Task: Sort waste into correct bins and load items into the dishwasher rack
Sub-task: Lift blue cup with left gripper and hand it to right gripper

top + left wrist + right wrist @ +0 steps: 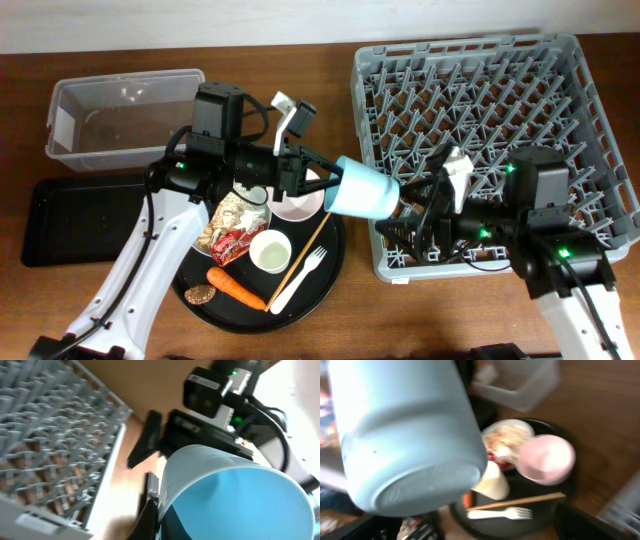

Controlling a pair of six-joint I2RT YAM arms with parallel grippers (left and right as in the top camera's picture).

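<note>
—Well, from above, where is the blue cup (365, 188)?
—On its side in the air, just beside the rack (480, 60), off the wall facing the round tray (325, 285). The left gripper (333, 185) is clamped on its rim; its base points at the rack.
—And the right gripper (408, 208)?
—Over that same rack wall, just beside the cup's base.
—From the left wrist?
—The cup (235, 495) fills the foreground, the rack (55, 435) lies behind it, and the right gripper's black fingers (145, 442) show beside the rack's edge.
—From the right wrist?
—The cup's base (415, 475) looms close and blurred. That gripper's fingers (585, 525) stand wide apart, gripping nothing. Beyond, away from the rack, the bowl (545, 457), fork (502, 513) and stick (520, 501) lie on the tray.
</note>
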